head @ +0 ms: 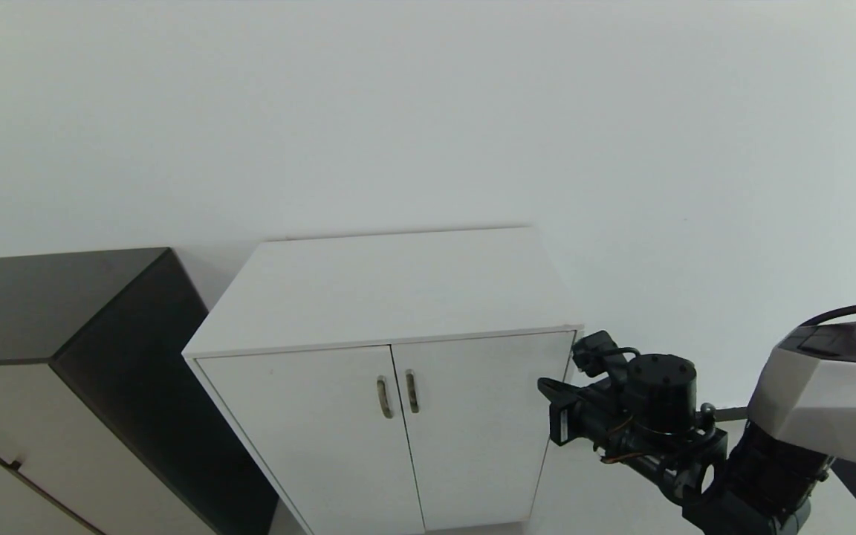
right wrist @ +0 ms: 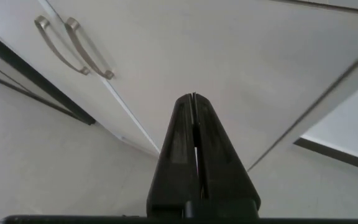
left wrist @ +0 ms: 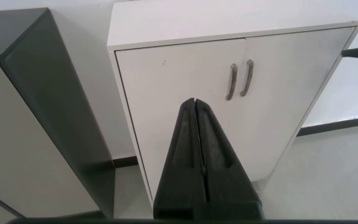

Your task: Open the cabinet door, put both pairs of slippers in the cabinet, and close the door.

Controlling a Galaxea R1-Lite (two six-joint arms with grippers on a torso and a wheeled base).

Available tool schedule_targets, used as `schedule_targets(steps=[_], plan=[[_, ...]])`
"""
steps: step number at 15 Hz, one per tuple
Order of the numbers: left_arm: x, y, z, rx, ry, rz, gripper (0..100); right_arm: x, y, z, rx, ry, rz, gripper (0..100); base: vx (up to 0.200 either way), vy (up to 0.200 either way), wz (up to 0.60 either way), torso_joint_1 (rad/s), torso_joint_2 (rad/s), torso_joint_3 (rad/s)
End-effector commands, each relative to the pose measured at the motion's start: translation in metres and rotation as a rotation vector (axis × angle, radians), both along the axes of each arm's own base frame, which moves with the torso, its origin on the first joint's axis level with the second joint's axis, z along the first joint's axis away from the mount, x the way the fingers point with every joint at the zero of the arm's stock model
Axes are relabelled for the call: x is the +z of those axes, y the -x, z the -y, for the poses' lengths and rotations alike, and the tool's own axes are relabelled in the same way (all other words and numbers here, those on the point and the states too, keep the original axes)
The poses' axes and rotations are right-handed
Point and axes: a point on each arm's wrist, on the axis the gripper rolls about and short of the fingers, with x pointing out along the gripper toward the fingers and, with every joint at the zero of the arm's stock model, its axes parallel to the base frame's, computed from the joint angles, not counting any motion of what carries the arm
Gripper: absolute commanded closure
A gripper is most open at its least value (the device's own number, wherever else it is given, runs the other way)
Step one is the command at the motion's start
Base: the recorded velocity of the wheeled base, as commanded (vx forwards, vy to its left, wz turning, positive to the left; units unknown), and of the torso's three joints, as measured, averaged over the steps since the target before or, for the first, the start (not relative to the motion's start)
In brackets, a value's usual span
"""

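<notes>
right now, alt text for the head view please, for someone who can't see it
A white two-door cabinet stands against a white wall with both doors shut, their two metal handles side by side at the centre. The right gripper is beside the cabinet's upper right front corner, and a dark-topped unit stands to the cabinet's left.

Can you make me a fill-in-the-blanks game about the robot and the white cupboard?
1. Both doors of the white cabinet are ____.
2. Where the doors meet, there are ____ handles.
3. The arm beside the cabinet's side edge is the robot's ____ one.
4. The left gripper is shut and holds ____.

Missing words: shut, two, right, nothing.
</notes>
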Motion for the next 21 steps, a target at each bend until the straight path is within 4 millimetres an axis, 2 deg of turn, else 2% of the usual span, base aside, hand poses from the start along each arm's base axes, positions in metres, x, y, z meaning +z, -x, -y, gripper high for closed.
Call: schedule_targets(steps=[1,2,4,5,6,7,9,11,13,14,15,16,18,20,21], plan=[[0.0,0.0,0.0,0.0,-0.001,0.0,100,0.0,0.01,0.018,-0.026,0.024,-0.003,100,0.0,0.0,0.0,0.0,0.0,0.0],[0.0,0.0,0.0,0.0,-0.001,0.0,100,0.008,0.025,0.049,-0.1,0.037,0.017,100,0.0,0.0,0.0,0.0,0.0,0.0],[0.0,0.0,0.0,0.0,-0.001,0.0,100,0.013,0.04,0.077,-0.179,0.057,0.008,100,0.0,0.0,0.0,0.0,0.0,0.0],[0.0,0.0,0.0,-0.002,-0.001,0.0,100,0.016,0.059,0.1,-0.248,0.08,-0.02,100,0.0,0.0,0.0,0.0,0.0,0.0],[0.0,0.0,0.0,-0.002,-0.001,0.0,100,0.017,0.07,0.11,-0.268,0.09,-0.037,100,0.0,0.0,0.0,0.0,0.0,0.0],[0.0,0.0,0.0,-0.002,-0.001,0.0,100,0.022,0.093,0.129,-0.321,0.1,-0.058,100,0.0,0.0,0.0,0.0,0.0,0.0],[0.0,0.0,0.0,-0.002,-0.001,0.0,100,0.04,0.117,0.15,-0.446,0.12,-0.089,100,0.0,0.0,0.0,0.0,0.0,0.0],[0.0,0.0,0.0,-0.002,-0.001,0.0,100,0.051,0.148,0.158,-0.445,0.131,-0.115,100,0.0,0.0,0.0,0.0,0.0,0.0],[0.0,0.0,0.0,-0.002,-0.001,0.0,100,0.061,0.194,0.169,-0.449,0.112,-0.084,100,0.0,0.0,0.0,0.0,0.0,0.0],[0.0,0.0,0.0,-0.002,-0.001,0.0,100,0.061,0.206,0.172,-0.446,0.111,-0.073,100,0.0,0.0,0.0,0.0,0.0,0.0],[0.0,0.0,0.0,-0.002,-0.002,0.0,100,0.06,0.232,0.178,-0.434,0.102,-0.049,100,0.0,0.0,0.0,0.0,0.0,0.0],[0.0,0.0,0.0,0.0,-0.001,0.0,100,0.057,0.247,0.182,-0.418,0.101,-0.042,100,0.0,0.0,0.0,0.0,0.0,0.0],[0.0,0.0,0.0,0.0,-0.001,0.0,100,0.05,0.27,0.186,-0.378,0.076,-0.01,100,0.0,0.0,0.0,0.0,0.0,0.0],[0.0,0.0,0.0,-0.002,-0.001,0.0,100,0.044,0.281,0.189,-0.357,0.082,0.017,100,0.0,0.0,0.0,0.0,0.0,0.0],[0.0,0.0,0.0,-0.002,-0.001,0.0,100,0.028,0.286,0.19,-0.338,0.112,0.021,100,0.0,0.0,0.0,0.0,0.0,0.0]])
